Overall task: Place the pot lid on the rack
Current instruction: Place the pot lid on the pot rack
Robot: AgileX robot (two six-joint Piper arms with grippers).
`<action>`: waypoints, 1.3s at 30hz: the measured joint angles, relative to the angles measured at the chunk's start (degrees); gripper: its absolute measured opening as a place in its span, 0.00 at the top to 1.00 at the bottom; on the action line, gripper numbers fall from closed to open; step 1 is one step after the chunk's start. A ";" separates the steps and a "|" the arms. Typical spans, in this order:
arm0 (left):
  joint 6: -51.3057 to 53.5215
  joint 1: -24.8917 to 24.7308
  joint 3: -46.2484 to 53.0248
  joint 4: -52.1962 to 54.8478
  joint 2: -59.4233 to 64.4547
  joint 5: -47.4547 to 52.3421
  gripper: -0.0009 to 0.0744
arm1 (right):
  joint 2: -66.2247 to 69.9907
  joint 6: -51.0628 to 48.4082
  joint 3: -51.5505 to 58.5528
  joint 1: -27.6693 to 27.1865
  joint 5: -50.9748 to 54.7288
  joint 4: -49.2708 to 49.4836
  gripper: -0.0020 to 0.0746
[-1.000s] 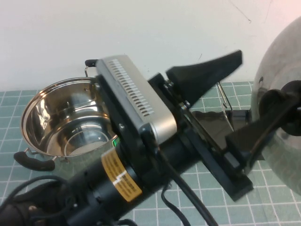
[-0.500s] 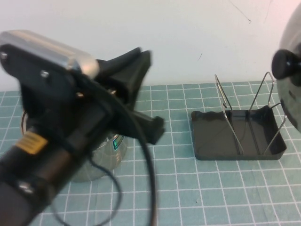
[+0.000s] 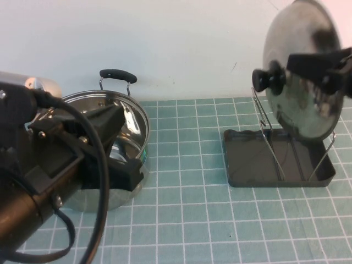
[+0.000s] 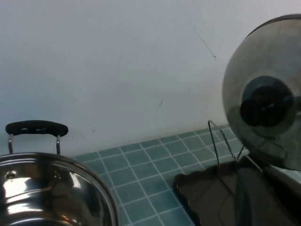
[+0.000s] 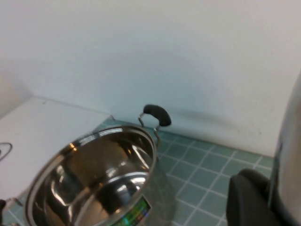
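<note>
The shiny steel pot lid (image 3: 297, 107) with its black knob (image 3: 267, 80) stands on edge in the air over the rack (image 3: 247, 159), knob facing left. My right gripper (image 3: 324, 69) is shut on the lid's rim at the upper right. The lid's lower edge hangs among the rack's wire loops (image 3: 263, 118); I cannot tell if it touches them. My left gripper (image 3: 124, 147) is open and empty at the near left, in front of the pot. The left wrist view shows the lid (image 4: 282, 52) above the rack (image 4: 207, 188). The right wrist view shows the lid's edge (image 5: 289, 155) beside one finger (image 5: 249, 200).
An open steel pot (image 3: 135, 118) with black handles stands at the left of the green grid mat, also seen in the left wrist view (image 4: 47, 188) and the right wrist view (image 5: 103, 174). A white wall runs behind the table.
My left arm has pulled back from the lid to the near left. The lid, held by my right gripper, has come left into view and now stands over the rack.
</note>
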 joint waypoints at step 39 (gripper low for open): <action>15.66 0.00 1.06 -0.56 -0.03 -2.16 0.99 | 6.11 -20.33 -2.45 0.68 -11.80 1.38 0.34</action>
